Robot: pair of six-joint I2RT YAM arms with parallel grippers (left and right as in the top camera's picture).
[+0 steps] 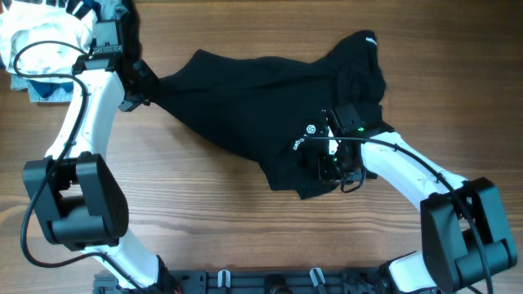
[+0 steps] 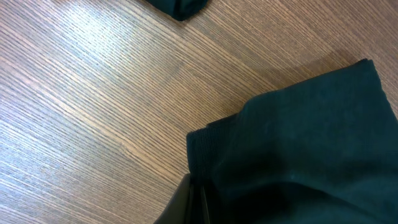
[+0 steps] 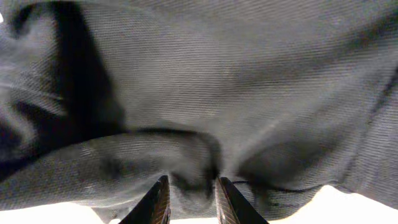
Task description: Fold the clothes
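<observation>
left end effector pinches clothes edge and right end effector is part open at the clothes

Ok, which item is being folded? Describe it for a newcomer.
Start at the middle of the wooden table. The black garment sprawls there, bearing a small white logo. The cloth pile top-left in the overhead view is white and blue.

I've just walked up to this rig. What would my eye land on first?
A big black garment sprawls crumpled across the middle of the wooden table, white logo showing. The left claw pinches its left tip, drawn to a point, while the right claw sits part open at a fold beside the logo. A white cloth pile sits at the table's far left corner.
</observation>
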